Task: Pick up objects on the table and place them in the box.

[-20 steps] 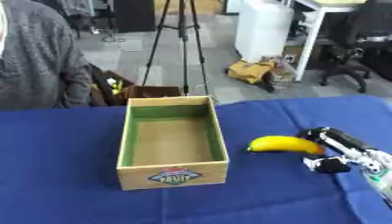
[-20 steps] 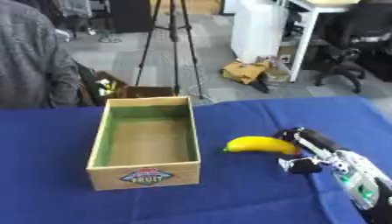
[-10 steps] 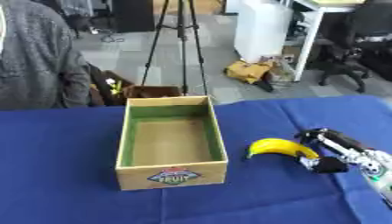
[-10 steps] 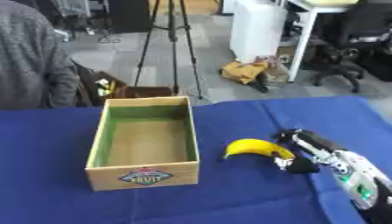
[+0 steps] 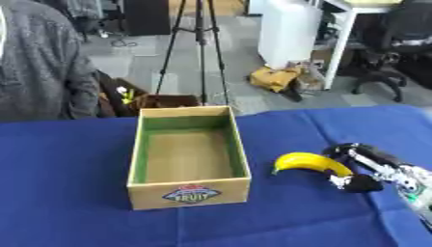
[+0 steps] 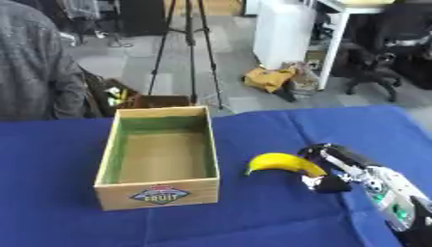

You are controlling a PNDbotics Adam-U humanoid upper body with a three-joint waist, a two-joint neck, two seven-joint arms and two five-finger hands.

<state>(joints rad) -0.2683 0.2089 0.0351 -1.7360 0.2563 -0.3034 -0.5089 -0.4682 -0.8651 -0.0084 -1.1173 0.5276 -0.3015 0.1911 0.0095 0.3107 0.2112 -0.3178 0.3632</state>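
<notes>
The right hand (image 6: 336,170) comes in from about four o'clock and has its fingers and thumb open on either side of the right end of the banana (image 6: 283,163). The banana is to the right of the cardboard fruit box (image 5: 189,190), at about three o'clock from it, near but not touching; if it is lifted off the blue tablecloth (image 5: 67,212) I cannot tell. The box is empty. I judge the banana is not yet gripped; next the hand needs to close on it, carry it toward nine o'clock, over the box wall, and release it inside. The left hand is not seen.

Yellow banana (image 5: 309,163), curved, just right of box, apart. Cardboard box (image 5: 189,187), open top, green inner walls, fruit label on front.
</notes>
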